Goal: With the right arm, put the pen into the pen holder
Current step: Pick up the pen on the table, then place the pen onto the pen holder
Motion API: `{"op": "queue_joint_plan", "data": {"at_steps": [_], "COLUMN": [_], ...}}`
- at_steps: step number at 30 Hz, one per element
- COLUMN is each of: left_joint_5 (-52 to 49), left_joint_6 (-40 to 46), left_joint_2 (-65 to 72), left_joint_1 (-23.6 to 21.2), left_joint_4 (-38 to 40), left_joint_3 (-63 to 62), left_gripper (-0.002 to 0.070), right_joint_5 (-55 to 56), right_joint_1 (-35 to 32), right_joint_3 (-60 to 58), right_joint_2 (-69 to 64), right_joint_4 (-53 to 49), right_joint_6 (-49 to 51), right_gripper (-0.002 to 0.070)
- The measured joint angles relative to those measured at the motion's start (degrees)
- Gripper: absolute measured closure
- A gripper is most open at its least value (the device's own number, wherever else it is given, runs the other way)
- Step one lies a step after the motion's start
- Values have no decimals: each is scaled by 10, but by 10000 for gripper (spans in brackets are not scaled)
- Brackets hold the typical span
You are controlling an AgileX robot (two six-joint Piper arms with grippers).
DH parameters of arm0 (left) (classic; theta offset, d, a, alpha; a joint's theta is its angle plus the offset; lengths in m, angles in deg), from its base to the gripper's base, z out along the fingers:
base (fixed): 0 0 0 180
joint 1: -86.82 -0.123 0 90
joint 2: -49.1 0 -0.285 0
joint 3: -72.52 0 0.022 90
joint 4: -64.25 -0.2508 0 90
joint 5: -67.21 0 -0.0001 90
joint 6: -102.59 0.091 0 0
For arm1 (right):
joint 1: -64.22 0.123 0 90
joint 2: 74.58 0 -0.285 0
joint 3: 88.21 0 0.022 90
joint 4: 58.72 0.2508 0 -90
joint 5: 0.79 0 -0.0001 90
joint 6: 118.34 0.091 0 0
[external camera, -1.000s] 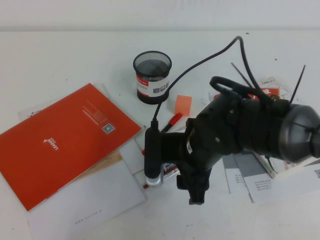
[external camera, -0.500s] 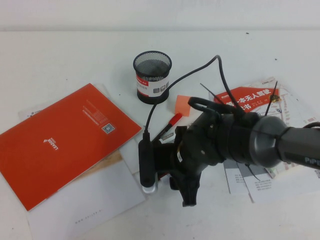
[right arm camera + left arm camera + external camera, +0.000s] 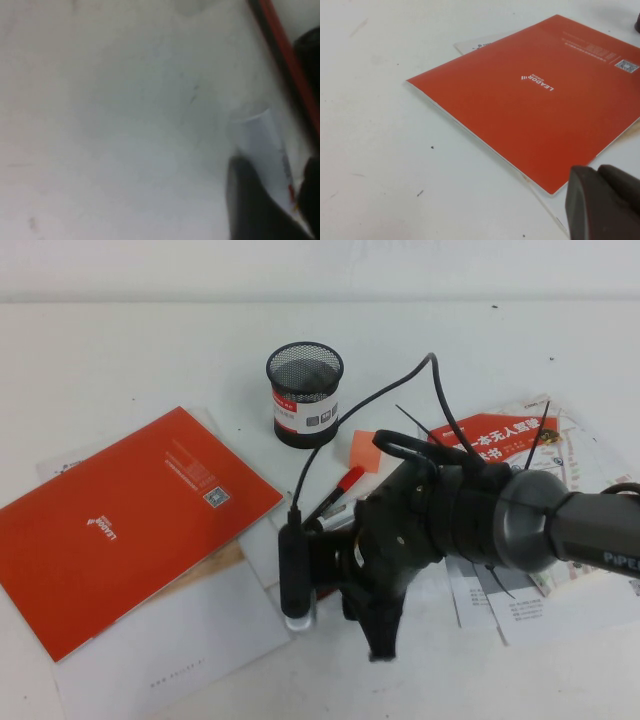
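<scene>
The black mesh pen holder (image 3: 304, 395) with its white and red label stands upright at the back of the table. My right gripper (image 3: 332, 566) hangs low over the pens in front of it. In the right wrist view a slim white pen (image 3: 262, 142) with small red print lies on the white table between the two dark fingers (image 3: 250, 205) of the right gripper (image 3: 282, 187), which stand apart on either side of it. The pen is hidden under the arm in the high view. My left gripper (image 3: 600, 205) is shut and empty beside the orange booklet's corner.
A large orange booklet (image 3: 130, 520) lies left on white sheets. A red-capped marker (image 3: 345, 483) and an orange sticky note (image 3: 362, 448) lie behind the arm. A thin red pencil (image 3: 282, 47) lies close to the pen. Leaflets (image 3: 500, 435) are spread at the right.
My right arm has swung left and dropped lower over the pens, bringing the gripper down around the pen. The pen holder and booklet have not moved.
</scene>
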Motion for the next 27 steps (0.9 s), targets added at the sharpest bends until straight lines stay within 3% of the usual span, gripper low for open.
{"op": "queue_joint_plan", "data": {"at_steps": [4,12,16,22,25,27], "left_joint_5": [0,0,0,0,0,0], "left_joint_6": [0,0,0,0,0,0], "left_joint_2": [0,0,0,0,0,0], "left_joint_1": [0,0,0,0,0,0], "left_joint_4": [0,0,0,0,0,0], "left_joint_3": [0,0,0,0,0,0], "left_gripper": [678,678,678,678,678,678], "right_joint_5": [-46,-58,-53,54,204,330], "right_joint_1": [0,-4,-18,-20,-12,-13], "right_joint_3": [0,-1,-3,-7,-34,-65], "right_joint_2": [10,55,77,132,170,190], "right_joint_4": [18,80,167,304,243,129], "right_joint_6": [0,11,24,40,158,330], "right_gripper": [566,566,566,566,566,566]}}
